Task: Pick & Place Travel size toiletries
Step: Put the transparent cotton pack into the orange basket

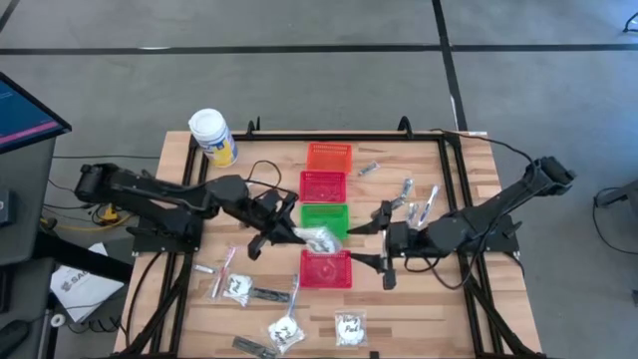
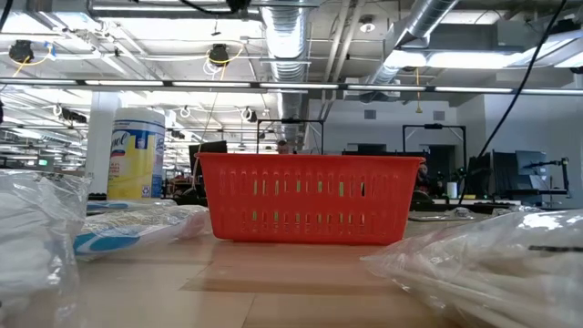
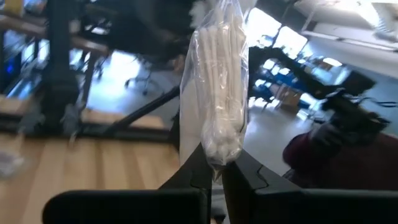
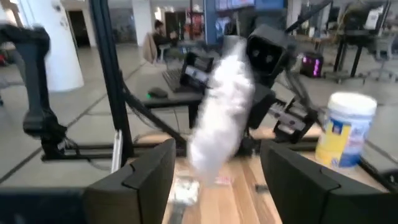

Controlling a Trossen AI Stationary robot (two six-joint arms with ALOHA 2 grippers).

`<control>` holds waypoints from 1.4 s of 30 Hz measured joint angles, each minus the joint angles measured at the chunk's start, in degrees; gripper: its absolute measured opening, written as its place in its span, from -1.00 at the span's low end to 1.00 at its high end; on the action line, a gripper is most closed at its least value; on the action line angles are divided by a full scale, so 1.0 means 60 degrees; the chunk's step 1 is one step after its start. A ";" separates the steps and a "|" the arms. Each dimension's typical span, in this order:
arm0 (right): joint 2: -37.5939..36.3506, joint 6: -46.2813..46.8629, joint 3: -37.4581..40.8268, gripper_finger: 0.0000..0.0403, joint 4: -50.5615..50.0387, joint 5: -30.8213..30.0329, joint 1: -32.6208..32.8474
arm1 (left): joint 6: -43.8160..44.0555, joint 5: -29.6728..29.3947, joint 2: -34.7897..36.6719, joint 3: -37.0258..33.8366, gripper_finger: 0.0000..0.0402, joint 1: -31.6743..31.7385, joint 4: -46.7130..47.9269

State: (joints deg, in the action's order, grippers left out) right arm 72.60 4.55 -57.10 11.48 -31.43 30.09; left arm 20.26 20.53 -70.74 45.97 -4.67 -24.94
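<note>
A clear sachet point(image 3: 217, 93) of white contents is pinched by its lower edge between the fingers of the left gripper point(image 3: 213, 177), and it is held up over the middle of the table, just beside the green basket point(image 1: 324, 215) and above the gap between that and the near red basket point(image 1: 325, 268). In the left wrist view the sachet's long axis runs straight out from the fingertips, so the bag stands in line with the gripper rather than across it. The right gripper point(image 4: 217, 171) is spread wide with nothing between its fingers, and it is pointed across at the sachet from the right; in the right wrist view the bag point(image 4: 221, 118) hangs directly ahead of the gap. The two grippers are thus set face to face with the bag between them, the left being the one in contact. The left arm is stretched from the left edge toward the centre, high and nearly flat; the right arm is reached in from the right edge, nearly level, toward the same spot. A handover or a drop into a basket looks equally possible; which is meant cannot be told. More sachets point(image 1: 349, 327) and other toiletries are left lying on the near left part of the table point(image 1: 419, 319) and near the far right, well below both grippers.
</note>
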 joint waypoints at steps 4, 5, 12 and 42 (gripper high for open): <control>-0.0018 0.0417 0.0008 0.12 -0.0224 -0.0027 -0.0010 | 0.0021 -0.0002 -0.0044 -0.0002 -0.96 0.0300 0.0414; -0.0014 0.0484 0.0008 0.12 -0.0274 -0.0027 -0.0031 | 0.0005 -0.0006 -0.0044 -0.0002 -0.96 0.0333 0.0506; -0.0011 0.0832 0.0008 0.13 -0.0475 -0.0780 -0.0244 | -0.0076 0.0289 -0.0044 -0.0002 -0.96 0.0364 0.0583; 0.0558 0.1258 -0.0029 0.13 -0.0231 -0.0447 -0.0786 | -0.0573 -0.0146 -0.0055 -0.0002 -0.95 0.0369 0.0483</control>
State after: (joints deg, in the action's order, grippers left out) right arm 75.94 12.10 -57.28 10.10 -34.12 25.38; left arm 16.82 19.66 -71.07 45.95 -2.45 -22.04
